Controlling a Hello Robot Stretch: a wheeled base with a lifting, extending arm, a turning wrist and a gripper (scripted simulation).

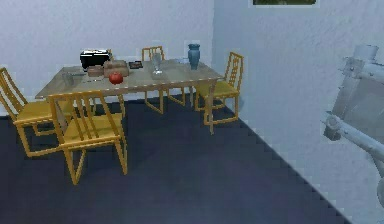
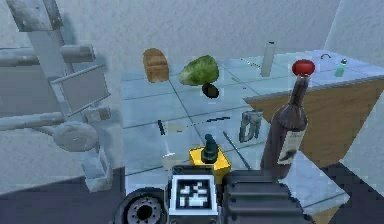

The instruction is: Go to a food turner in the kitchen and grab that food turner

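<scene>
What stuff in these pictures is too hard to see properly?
Wall picture, forward view: cut off by the top edge.
Grey shape, forward view: cut off by the right edge.
Thin pale utensil, arm side view: too small to name.
Gripper, arm side view: at the bottom edge; whether it holds anything cannot be told.

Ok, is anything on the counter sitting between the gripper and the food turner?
Nothing visible does. The likely food turner, a dark handle with a pale blade, lies on bare counter just beyond the gripper. A yellow block sits close beside it; the dark bottle stands well aside.
</scene>
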